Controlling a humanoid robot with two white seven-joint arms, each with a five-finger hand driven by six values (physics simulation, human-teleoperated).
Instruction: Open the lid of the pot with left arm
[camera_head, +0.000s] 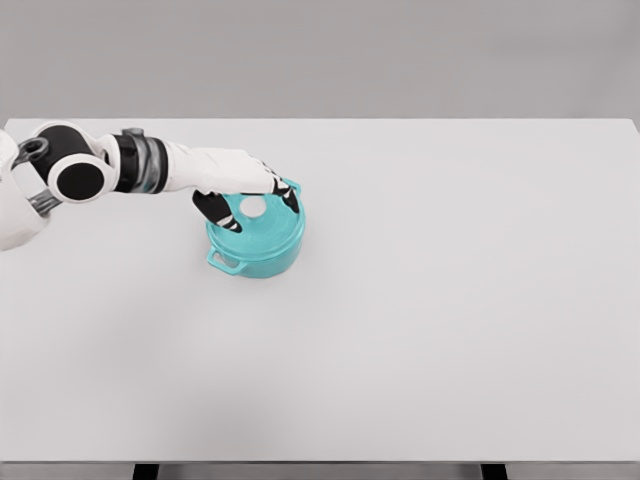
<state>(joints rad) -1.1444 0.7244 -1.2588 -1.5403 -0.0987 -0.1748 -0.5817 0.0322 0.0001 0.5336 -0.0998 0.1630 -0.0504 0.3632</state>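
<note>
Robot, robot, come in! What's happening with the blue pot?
Left robot hand over teal pot, fingers around lid knob. Lid still on. Right arm out of view. Table near pot clear.

A white table (450, 330) occupies most of the head view. Its top is flat, matte and uniform in colour, with no visible marks or seams. The far edge runs straight across the upper part of the frame; the near edge runs along the bottom. Beneath the near edge, two dark supports (146, 471) show, one toward the left and one toward the right; their form cannot be determined. A plain grey backdrop (320, 55) stands beyond the far edge.
</note>
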